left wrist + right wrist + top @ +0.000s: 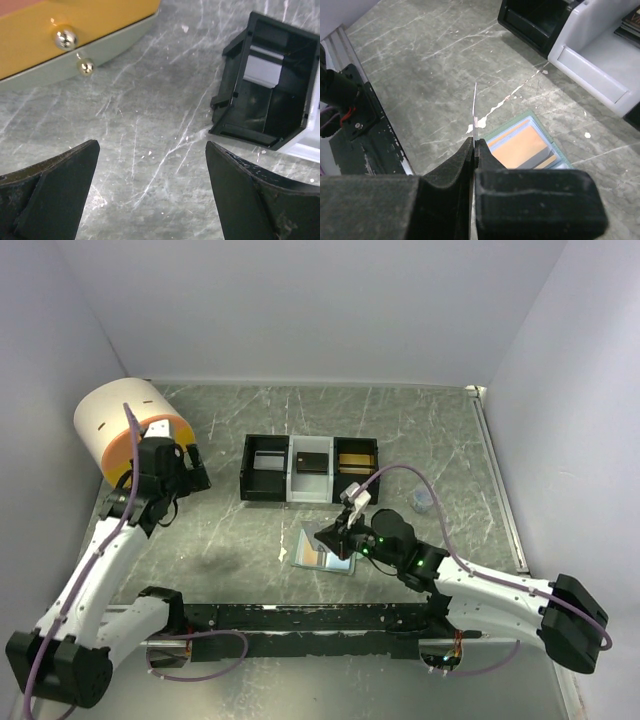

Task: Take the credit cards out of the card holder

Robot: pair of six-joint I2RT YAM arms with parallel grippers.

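A credit card (475,102) stands edge-on between the right fingers (452,170), its face unreadable and its lower part hidden by them. Those fingers also cover the near edge of the card holder (525,150). The tray (590,55) runs off the top right edge. Seen from above, its contents are too small to identify.

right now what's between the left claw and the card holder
Only bare table between the left claw and the card holder, seen in the top view.
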